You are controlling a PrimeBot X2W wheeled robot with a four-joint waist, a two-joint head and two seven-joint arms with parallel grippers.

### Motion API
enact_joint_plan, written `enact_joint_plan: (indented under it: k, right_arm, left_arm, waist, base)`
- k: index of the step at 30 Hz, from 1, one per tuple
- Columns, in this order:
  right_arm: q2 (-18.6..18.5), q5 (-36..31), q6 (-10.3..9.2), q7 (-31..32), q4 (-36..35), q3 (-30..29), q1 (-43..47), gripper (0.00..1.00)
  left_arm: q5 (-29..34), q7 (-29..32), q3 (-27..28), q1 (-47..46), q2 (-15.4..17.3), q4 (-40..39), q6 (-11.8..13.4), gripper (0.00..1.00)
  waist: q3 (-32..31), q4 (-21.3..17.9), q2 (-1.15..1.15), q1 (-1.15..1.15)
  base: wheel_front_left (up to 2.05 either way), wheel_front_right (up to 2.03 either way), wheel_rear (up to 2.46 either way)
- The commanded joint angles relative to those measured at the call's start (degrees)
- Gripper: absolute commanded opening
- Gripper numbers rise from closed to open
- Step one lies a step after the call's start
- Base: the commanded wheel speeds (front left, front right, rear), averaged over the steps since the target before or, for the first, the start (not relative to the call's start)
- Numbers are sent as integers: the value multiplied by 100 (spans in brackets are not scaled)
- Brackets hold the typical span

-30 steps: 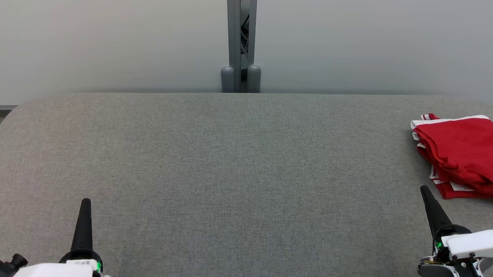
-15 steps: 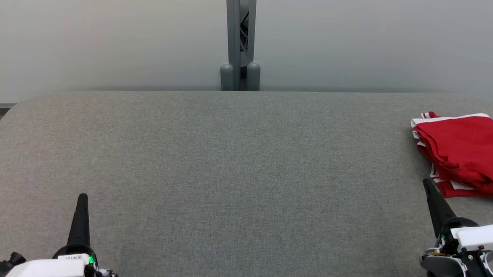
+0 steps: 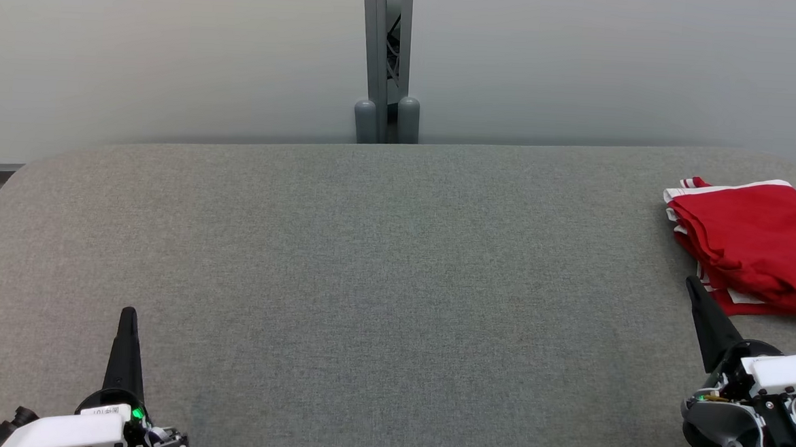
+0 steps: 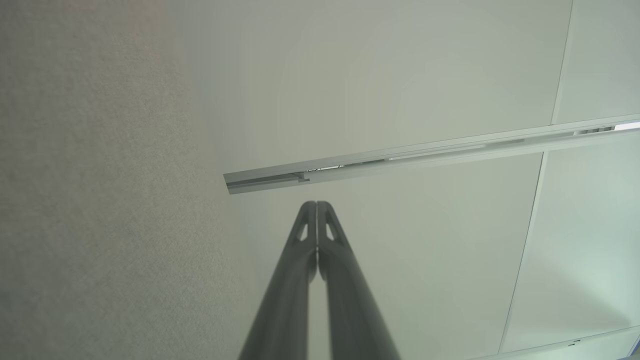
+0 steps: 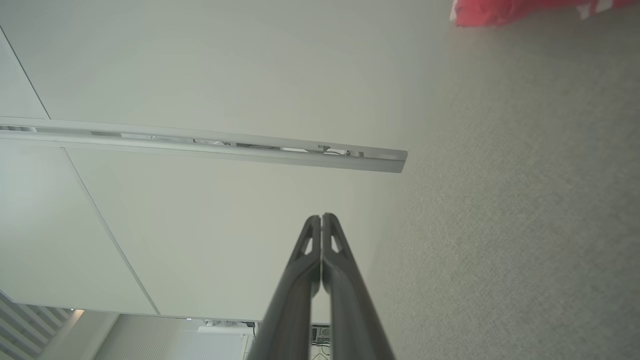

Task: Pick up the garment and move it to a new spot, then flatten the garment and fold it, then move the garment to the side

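The garment [image 3: 761,242] is red with white stripes and lies folded at the right edge of the grey padded table [image 3: 382,270]; a red corner of the garment [image 5: 505,11] shows at the top of the right wrist view. My right gripper [image 3: 693,285] is shut and empty, its tip just left of the garment's near corner. At the lower left my left gripper [image 3: 127,313] is shut too, holding nothing, far from the garment. Both wrist views show closed fingers, the left gripper [image 4: 316,204] and the right gripper [image 5: 321,216], pointing toward the wall.
A grey metal post [image 3: 385,59] stands behind the table's far edge against the pale wall. The same upright post lies sideways across the left wrist view, and also across the right wrist view. The table's corners are rounded.
The right gripper has shifted slightly farther and to the right, toward the garment's near corner. The left gripper has drifted a little left. The garment has not moved.
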Motion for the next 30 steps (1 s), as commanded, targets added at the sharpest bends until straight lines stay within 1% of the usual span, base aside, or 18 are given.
enact_joint_plan:
  k: [1, 10, 30]
  right_arm:
    - [-29, 140, 0, 73, 19, -44, -89, 0]
    - [-24, 452, 1, 216, 75, -112, -177, 0]
    - [2, 392, 0, 235, 70, -143, -169, 0]
  left_arm:
    - [-128, 31, 35, -134, 39, -32, -50, 0]
    - [-467, 67, 51, -165, 41, -37, -67, 0]
    - [-450, 67, 49, -147, 40, -34, -62, 0]
  waist:
    - [5, -1, 0, 0]
    - [32, -8, 0, 0]
    - [32, -8, 0, 0]
  base:
    - [0, 0, 0]
    - [0, 0, 0]
    - [0, 0, 0]
